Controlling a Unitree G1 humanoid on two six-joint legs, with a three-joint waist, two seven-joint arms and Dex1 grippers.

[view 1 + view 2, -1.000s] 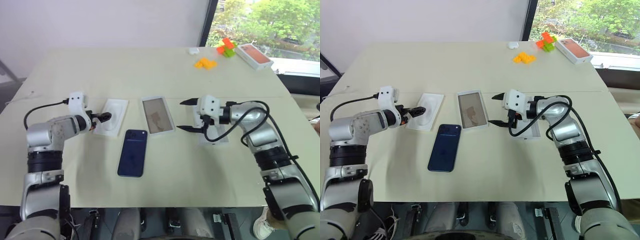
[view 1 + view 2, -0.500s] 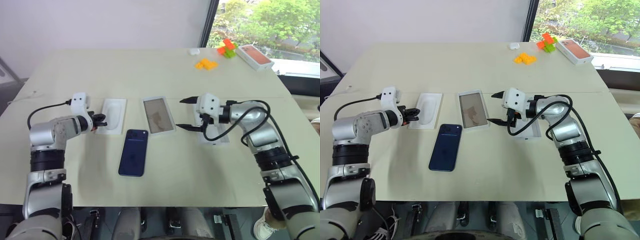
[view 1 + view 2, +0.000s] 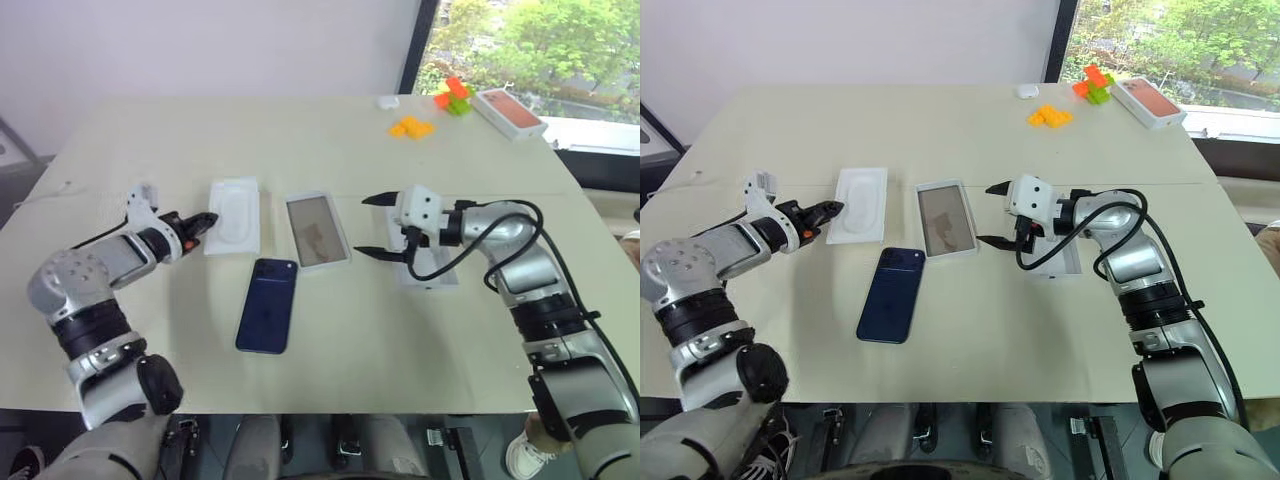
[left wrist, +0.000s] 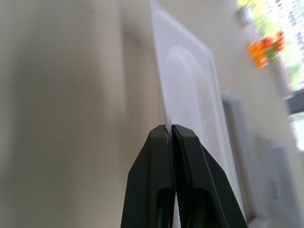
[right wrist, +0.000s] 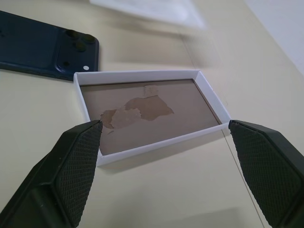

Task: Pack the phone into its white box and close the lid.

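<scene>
On the beige table (image 3: 330,140), the slim dark navy smartphone (image 3: 266,305) lies back up, glossy, camera cluster at its far corner; long axis runs roughly front-to-back, far end tipped slightly twd the robot's right. Just beyond it, nearly touching, sits the shallow white cardboard tray (image 3: 316,231) w/ brownish torn floor, long axis about the same. Left gripper (image 3: 207,219) is pinched tight on the edge of a thin white insert with oval recess (image 3: 235,214); the left wrist cam shows that edge clamped between the fingers (image 4: 156,156). Right gripper (image 3: 373,227) spread wide, holding nothing, beside the tray. The right wrist cam shows the tray floor close up & the phone's lenses. Under the right gripper, a white flat piece (image 3: 430,272), prob. the lid, can't tell.
</scene>
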